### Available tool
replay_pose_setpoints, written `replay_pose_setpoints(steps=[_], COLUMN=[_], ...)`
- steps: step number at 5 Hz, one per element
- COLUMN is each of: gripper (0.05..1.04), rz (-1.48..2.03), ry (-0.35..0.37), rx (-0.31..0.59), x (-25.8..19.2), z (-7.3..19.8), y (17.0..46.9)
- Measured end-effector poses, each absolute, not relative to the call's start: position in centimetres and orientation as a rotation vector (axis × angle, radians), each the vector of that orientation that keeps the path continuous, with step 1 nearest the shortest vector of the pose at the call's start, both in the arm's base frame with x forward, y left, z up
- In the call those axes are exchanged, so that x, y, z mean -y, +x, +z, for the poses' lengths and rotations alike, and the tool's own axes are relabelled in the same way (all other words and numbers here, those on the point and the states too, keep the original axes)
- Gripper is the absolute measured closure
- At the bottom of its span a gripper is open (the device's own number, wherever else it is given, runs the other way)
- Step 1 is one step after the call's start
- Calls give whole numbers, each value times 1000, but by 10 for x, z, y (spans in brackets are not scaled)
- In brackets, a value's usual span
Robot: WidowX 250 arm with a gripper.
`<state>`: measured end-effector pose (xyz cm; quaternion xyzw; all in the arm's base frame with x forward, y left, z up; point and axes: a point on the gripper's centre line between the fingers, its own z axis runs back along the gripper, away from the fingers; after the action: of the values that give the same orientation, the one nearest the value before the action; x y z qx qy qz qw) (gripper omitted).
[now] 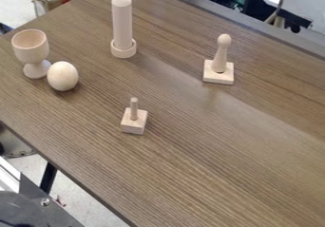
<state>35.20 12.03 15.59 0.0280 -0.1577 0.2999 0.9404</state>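
The claw: apart or together, I cannot tell. I see pale wood: one cup [30, 46], one egg [62, 76], one post [122, 24], one knobbed peg [220, 57], one short peg [134, 121].

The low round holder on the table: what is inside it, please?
A tall wooden cylinder stands upright in the low round holder. The cylinder's lower end and the holder's floor are hidden from view.

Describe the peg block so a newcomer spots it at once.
On the brown table, lower in the picture than the egg and to its right, stands the peg block: a squarish base with a short, straight peg. Unlike the taller pawn, it has no ball on top.
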Motion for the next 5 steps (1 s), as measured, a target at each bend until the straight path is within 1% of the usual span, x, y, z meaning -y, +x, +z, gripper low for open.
replay_pose_setpoints(steps=[2, 5], gripper=[84, 85], rz=[633, 651], ry=[96, 79], rx=[337, 311], x=[-139, -139], z=[145, 129], y=[345, 341])
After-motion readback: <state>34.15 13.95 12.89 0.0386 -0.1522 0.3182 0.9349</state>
